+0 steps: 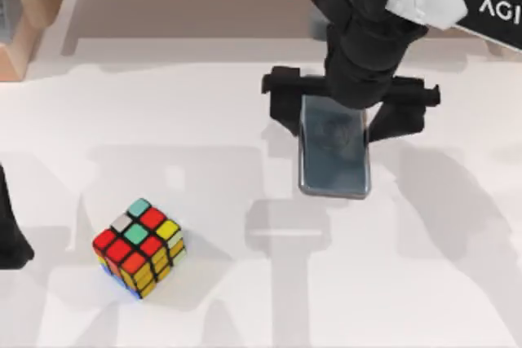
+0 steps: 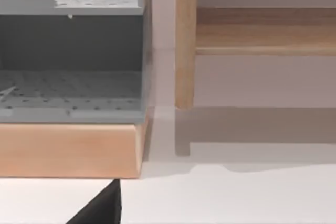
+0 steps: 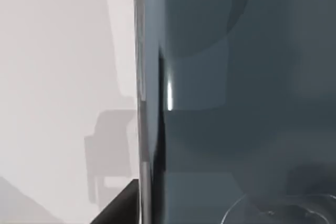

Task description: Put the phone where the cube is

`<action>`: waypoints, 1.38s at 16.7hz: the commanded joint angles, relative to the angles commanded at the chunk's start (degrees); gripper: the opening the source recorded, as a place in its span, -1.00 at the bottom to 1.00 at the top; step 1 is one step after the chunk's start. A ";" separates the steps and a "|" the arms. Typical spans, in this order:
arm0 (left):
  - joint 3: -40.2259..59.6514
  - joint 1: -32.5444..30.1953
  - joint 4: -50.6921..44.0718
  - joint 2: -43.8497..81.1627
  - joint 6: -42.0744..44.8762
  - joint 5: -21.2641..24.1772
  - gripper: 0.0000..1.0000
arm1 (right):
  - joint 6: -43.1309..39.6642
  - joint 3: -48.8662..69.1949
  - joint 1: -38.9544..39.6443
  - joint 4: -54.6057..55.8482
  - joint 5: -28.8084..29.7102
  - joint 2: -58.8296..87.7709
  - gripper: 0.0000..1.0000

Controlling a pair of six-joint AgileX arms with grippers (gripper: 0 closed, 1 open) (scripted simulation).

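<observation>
We had our right gripper (image 1: 333, 112) low over the far end of the phone (image 1: 334, 156), its black fingers (image 1: 284, 103) closed, one on each side of the slab and pressing its long edges. The phone lay flat on the white table (image 1: 424, 283), right of the middle and toward the far edge, its length running from the far edge toward the near one. In the right wrist view the phone's (image 3: 236, 103) glossy grey-teal face sat very close, with its rounded long edge against the pale tabletop and a faint circular mark on its face.

The cube (image 1: 139, 246) stood near the table's near-left corner, well apart from the phone, with red, teal and white stickers on top and yellow and orange ones on its sides.

Our left arm (image 1: 12, 226) was parked at the left edge of the table; we could not tell how its fingers stood. Its wrist camera faced a wooden shelf (image 2: 68, 148) holding a grey perforated rack (image 2: 68, 87).
</observation>
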 joint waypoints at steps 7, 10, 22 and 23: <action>0.00 0.00 0.00 0.00 0.00 0.00 1.00 | 12.69 -0.47 14.06 -2.89 0.87 5.40 -1.00; 0.00 0.00 0.00 0.00 0.00 0.00 1.00 | 13.59 -0.60 15.04 -3.10 0.94 5.78 -1.00; 0.00 0.00 0.00 0.00 0.00 0.00 1.00 | 14.09 0.27 14.83 -4.03 1.14 4.06 -1.00; 0.00 0.00 0.00 0.00 0.00 0.00 1.00 | 14.19 0.46 14.85 -4.32 1.23 3.67 -1.00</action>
